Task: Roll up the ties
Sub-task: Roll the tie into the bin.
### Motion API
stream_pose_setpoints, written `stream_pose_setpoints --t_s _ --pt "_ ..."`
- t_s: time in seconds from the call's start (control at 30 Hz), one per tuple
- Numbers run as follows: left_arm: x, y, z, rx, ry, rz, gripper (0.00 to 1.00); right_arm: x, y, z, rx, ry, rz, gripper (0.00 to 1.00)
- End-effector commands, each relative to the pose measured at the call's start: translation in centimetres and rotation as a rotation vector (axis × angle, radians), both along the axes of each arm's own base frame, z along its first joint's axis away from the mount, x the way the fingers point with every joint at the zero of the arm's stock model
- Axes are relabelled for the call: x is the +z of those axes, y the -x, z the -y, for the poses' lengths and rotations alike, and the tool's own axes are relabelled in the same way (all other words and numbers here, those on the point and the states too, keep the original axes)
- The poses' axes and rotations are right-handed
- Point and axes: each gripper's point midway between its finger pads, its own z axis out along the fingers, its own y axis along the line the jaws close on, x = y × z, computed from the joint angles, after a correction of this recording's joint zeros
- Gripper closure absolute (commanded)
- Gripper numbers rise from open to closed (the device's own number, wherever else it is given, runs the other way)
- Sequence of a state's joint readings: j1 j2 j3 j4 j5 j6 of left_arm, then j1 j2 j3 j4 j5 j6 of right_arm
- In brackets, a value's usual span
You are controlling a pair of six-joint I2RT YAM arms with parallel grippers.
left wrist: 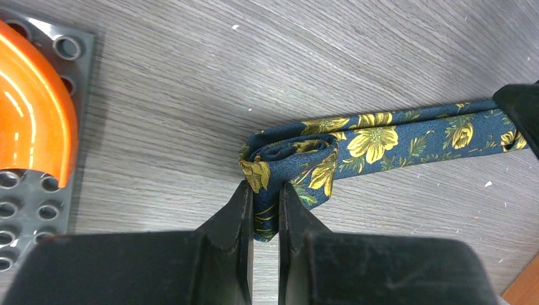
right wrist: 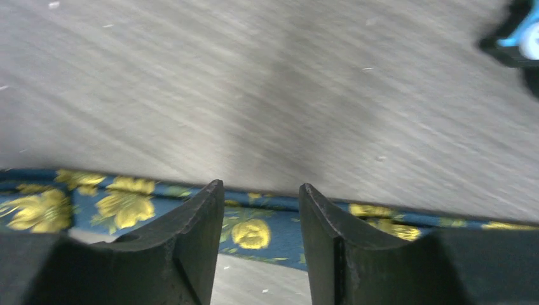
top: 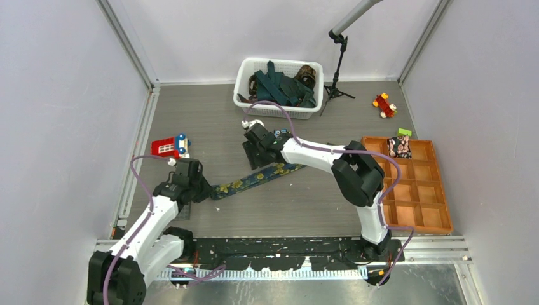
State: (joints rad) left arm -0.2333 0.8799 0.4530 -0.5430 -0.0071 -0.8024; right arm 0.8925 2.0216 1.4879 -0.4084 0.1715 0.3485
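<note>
The blue tie with yellow flowers (top: 254, 180) lies stretched out on the desk (top: 305, 210), between the two arms. The left claw (left wrist: 266, 192) is pinched tight on one end of it, where a small roll (left wrist: 289, 157) is started. The right claw (right wrist: 260, 190) is spread wide just over the long flat part and holds nothing.

To roll it well, I think the left claw should turn the roll slowly toward the flat part. The edges should line up so the roll does not go crooked. The right claw could press the flat part down so it lies straight and does not slide. The cloth looks slippery, so a loose pinch might let the roll pop open.

Some things are hard to see. The right wrist view is blurry, so I cannot tell if that claw touches the tie. In the top view the right arm covers part of the tie. More ties (top: 279, 86) sit in a tangle in the white basket (top: 273, 109), and I cannot count them.
</note>
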Motion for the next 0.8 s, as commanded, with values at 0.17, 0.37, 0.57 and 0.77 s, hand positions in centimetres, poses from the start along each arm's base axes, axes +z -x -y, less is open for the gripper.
stream_pose_setpoints --t_s 0.17,0.37,0.57,0.77 --pt "2.6 -0.5 -1.1 -0.006 -0.078 -0.014 1.00 6.0 6.1 -9.3 0.181 -0.450 -0.240 0.66" --pt "3.4 -0.5 -1.2 -0.014 -0.092 -0.022 1.00 6.0 8.4 -12.8 0.237 -0.522 -0.318 0.82" --pt "4.0 -0.6 -1.3 -0.019 -0.102 -0.023 1.00 4.8 9.3 -14.1 0.245 -0.529 -0.358 0.87" --pt "4.6 -0.8 -1.2 -0.024 -0.095 -0.017 1.00 3.7 10.1 -15.1 0.249 -0.530 -0.391 0.90"
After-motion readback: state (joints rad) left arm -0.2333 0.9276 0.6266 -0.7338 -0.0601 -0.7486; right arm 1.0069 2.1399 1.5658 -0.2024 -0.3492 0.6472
